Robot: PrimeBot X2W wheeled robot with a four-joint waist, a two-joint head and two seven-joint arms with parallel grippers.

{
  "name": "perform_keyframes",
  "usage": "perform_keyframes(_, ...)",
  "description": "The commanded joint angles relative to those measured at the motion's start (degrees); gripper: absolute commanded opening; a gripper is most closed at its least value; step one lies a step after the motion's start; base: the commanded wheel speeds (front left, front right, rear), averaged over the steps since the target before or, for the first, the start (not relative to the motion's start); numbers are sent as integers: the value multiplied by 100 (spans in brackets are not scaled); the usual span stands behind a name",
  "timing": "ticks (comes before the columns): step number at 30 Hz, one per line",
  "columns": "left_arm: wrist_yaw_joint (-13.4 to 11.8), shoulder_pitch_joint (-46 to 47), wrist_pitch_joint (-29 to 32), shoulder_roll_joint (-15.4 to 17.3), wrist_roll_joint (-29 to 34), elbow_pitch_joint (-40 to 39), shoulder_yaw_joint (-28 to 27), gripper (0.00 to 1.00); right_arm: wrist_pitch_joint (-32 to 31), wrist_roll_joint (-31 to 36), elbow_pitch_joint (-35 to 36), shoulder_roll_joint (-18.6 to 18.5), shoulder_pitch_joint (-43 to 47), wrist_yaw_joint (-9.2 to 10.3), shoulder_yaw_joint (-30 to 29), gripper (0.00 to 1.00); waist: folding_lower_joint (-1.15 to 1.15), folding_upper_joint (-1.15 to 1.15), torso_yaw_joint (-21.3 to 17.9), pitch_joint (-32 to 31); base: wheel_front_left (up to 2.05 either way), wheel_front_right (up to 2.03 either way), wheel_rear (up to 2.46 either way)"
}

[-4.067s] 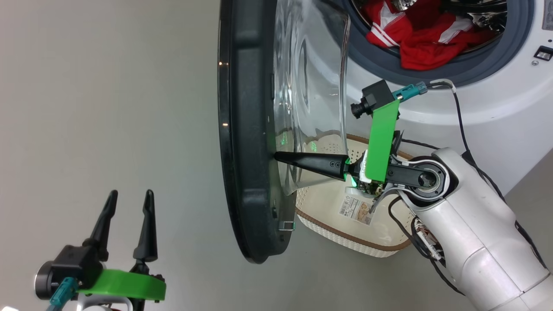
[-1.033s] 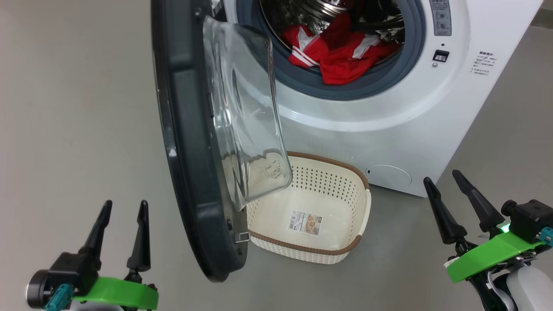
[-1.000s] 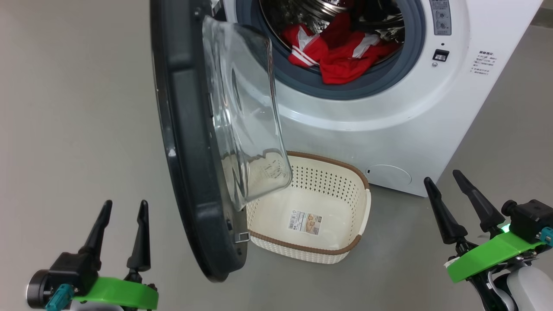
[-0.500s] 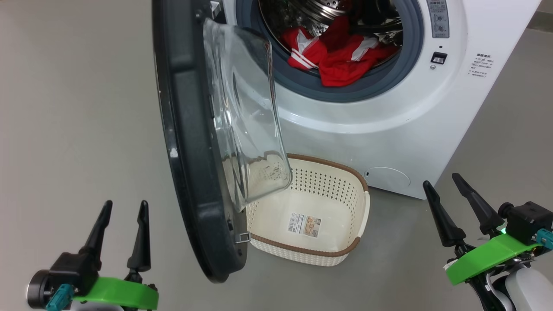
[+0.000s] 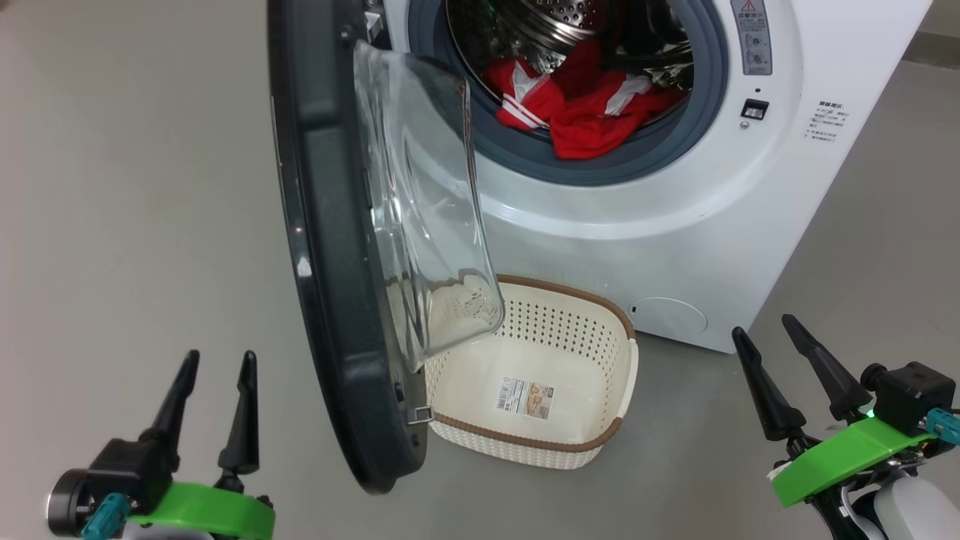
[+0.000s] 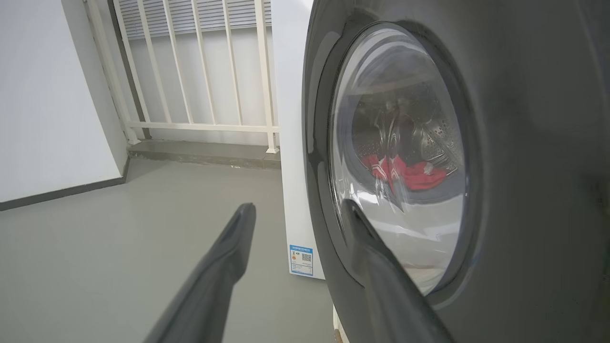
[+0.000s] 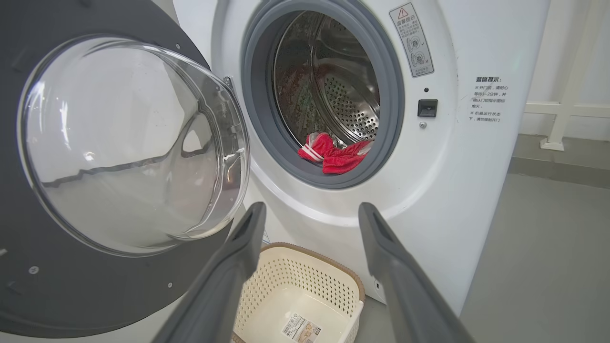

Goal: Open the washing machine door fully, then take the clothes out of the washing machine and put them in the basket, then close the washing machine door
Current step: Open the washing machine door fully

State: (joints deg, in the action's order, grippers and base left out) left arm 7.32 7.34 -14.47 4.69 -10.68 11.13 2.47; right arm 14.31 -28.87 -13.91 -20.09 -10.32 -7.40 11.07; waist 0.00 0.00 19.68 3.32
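The washer (image 5: 660, 225) stands on a grey floor (image 5: 112, 187). Its door (image 5: 322, 247) is swung out from the left of the washer's opening and stands about square to the washer's front. The door's glass bowl (image 5: 427, 210) bulges toward the washer's right.

The clothes (image 5: 585, 120) lie in a red and white heap low in the washer's drum (image 5: 555, 19), at its front. They rest against the blue-grey gasket (image 5: 600, 165).

The basket (image 5: 525, 441) sits on the floor just in front of the washer, below the opening. Its left end is tucked under the glass bowl. A paper label (image 5: 525, 397) lies on its bottom.

The left gripper (image 5: 220, 354) hangs in front of the washer, left of the door's outer face and apart from it. Its jaws are wide, with nothing between them. Its wrist view looks at that outer face, with the clothes dimly visible through the glass. That view also shows a blue sticker (image 6: 301, 259) low on the washer's side and a white railing (image 6: 190, 71) behind the washer.

The right gripper (image 5: 762, 324) hangs off the washer's front right corner, low and near it without touching. Its jaws are also wide and hold nothing, and its fingers point toward the washer's front.
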Motion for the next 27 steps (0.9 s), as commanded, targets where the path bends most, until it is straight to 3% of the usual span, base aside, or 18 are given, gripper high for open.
perform_keyframes(1, 17, 96, -53, 161, -46, -89, -137, 28, 69, 40, 116, -50, 34, -9, 79, 100, 0, 0, -2, -29, 0, 0, 0)
perform_keyframes(2, 17, 98, -53, 162, -100, -93, -143, 0, 69, 39, 112, -41, 46, -9, 74, 100, 0, 0, -2, -41, 0, 0, 0)
perform_keyframes(8, 16, 152, -53, 183, -196, -233, -236, 0, 69, 33, 114, -2, 96, -9, 38, 100, 0, 0, 2, -79, 0, 0, 0)
perform_keyframes(15, 0, 258, -53, 111, -129, -1059, -351, 0, 69, 37, 125, 32, 111, -9, 19, 100, 0, 0, -20, -101, 0, 0, 0)
perform_keyframes(22, 6, 254, -53, 23, 121, -2301, -15, 0, 69, 30, 145, 36, 95, -9, 23, 100, 0, 0, -46, -107, 0, 0, 0)
perform_keyframes(27, 10, 225, -53, 30, 194, -2760, 261, 0, 69, 14, 158, 48, 103, -9, 11, 100, 0, 0, -40, -109, 0, 0, 0)
